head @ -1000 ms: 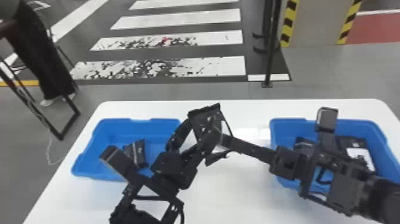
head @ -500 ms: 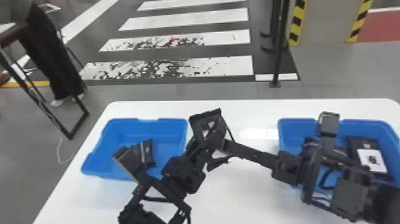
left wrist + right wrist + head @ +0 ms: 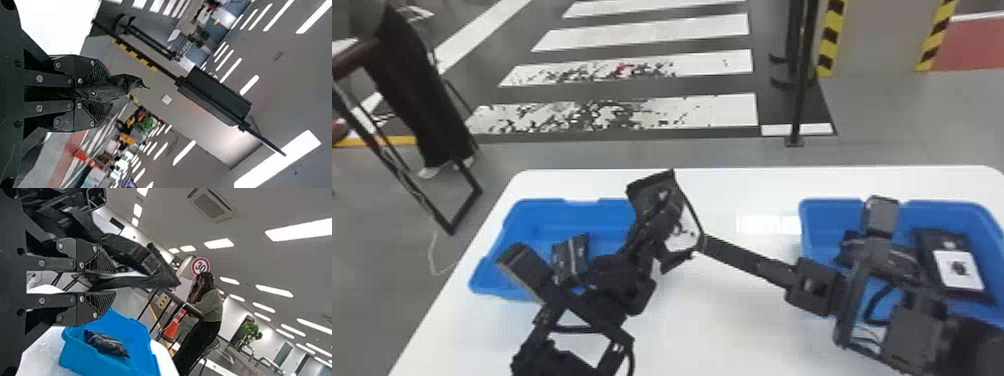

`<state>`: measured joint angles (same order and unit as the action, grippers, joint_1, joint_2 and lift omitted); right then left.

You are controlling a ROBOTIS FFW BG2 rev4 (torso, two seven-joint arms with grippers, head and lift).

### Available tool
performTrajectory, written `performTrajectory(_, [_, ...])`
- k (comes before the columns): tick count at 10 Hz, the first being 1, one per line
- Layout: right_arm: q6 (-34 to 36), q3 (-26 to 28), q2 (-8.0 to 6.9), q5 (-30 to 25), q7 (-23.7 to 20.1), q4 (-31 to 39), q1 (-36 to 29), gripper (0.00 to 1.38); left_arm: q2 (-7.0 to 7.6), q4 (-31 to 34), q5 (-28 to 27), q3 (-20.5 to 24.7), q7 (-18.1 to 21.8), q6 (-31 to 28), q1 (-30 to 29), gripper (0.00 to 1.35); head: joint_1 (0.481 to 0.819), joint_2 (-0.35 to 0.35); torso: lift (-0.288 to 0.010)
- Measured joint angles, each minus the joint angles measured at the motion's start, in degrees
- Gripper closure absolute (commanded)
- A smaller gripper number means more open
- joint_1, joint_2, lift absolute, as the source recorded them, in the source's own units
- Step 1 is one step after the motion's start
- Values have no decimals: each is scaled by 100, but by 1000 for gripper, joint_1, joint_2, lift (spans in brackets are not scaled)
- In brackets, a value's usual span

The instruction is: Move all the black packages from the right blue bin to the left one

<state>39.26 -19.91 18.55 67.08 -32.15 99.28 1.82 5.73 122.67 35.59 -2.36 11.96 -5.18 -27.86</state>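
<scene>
The left hand (image 3: 111, 89) was closed on a package (image 3: 127, 83); the right hand (image 3: 116, 282), parted slightly, bracketed it, presumably for a handover towards the left bin (image 3: 557, 212). One pouch (image 3: 571, 257) lay there; others (image 3: 957, 272) awaited transfer in the right bin (image 3: 832, 215).

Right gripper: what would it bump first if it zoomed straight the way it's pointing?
Probably the black package that the left gripper holds. It lies straight ahead of the right gripper, partly between its open fingers it seems, though depth is hard to judge.
</scene>
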Motion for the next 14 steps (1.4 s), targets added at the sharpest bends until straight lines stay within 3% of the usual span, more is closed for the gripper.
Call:
performTrajectory(1, [-64, 37, 0, -24, -1, -26, -53, 174, -89, -63, -878, 462, -196, 157, 41, 1208, 695, 296, -132])
performTrajectory(2, [-116, 132, 0, -162, 7, -32, -91, 93, -148, -263, -1853, 912, -319, 273, 163, 1205, 695, 350, -132])
performTrajectory(3, [-184, 336, -6, -601, 92, 55, -137, 107, -162, -560, -2488, 1205, -401, 322, 319, 888, 695, 350, -132])
performTrajectory(4, [-270, 699, -41, -1387, 328, 343, -262, 105, -161, -817, -2815, 1356, -451, 359, 439, 305, 695, 350, -132])
performTrajectory(5, [-375, 1130, -106, -2261, 547, 727, -449, 105, -164, -988, -2987, 1423, -460, 528, 500, 25, 695, 322, -132])
performTrajectory(7, [-485, 1774, -197, -3735, 841, 1134, -663, 105, -170, -1090, -3070, 1427, -458, 1028, 482, 148, 695, 220, -132])
performTrajectory(9, [114, 2262, -266, -5029, 1124, 1533, -721, 107, -178, -1086, -2703, 1251, -458, 1746, 357, 154, 695, 129, -132])
performTrajectory(11, [619, 2348, -200, -5474, 1070, 1241, -420, 65, -173, -850, -2192, 913, -450, 2082, 130, 154, 695, 49, -132])
performTrajectory(14, [1017, 2076, -159, -5502, 993, 525, -162, 56, -148, -451, -2067, 524, -437, 2029, -177, 154, 695, 11, -132])
